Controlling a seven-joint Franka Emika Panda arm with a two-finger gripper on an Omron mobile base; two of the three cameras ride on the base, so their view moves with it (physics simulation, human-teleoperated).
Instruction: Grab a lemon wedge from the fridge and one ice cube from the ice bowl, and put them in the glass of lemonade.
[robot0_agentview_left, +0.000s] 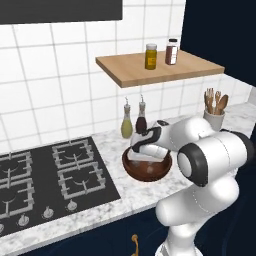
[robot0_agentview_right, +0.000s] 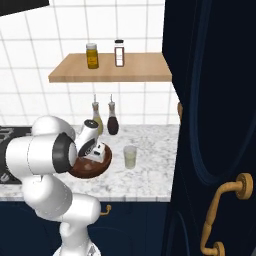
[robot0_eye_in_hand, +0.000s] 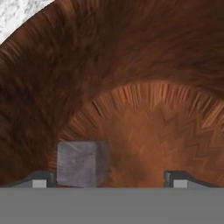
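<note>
There is one brown ice bowl (robot0_agentview_left: 147, 170) at the centre of the left base view and one ice cube (robot0_eye_in_hand: 82, 162) at the lower left of the hand view. Two jars (robot0_agentview_left: 151, 56) stand on one wooden shelf (robot0_agentview_left: 131, 74) in the upper middle, and two bottles (robot0_agentview_left: 127, 125) stand below it. There is one glass of lemonade (robot0_agentview_right: 130, 157) at the centre of the right base view, one utensil holder (robot0_agentview_left: 213, 119) at the right of the left base view, and one stove (robot0_agentview_left: 30, 192) at its lower left.

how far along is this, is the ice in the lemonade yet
Not yet. The open end effector is down inside the ice bowl, straddling the ice cube but not gripping it. The glass beside the bowl shows only liquid, though small contents are hard to judge. Left: grip the cube, drop it in.
</note>
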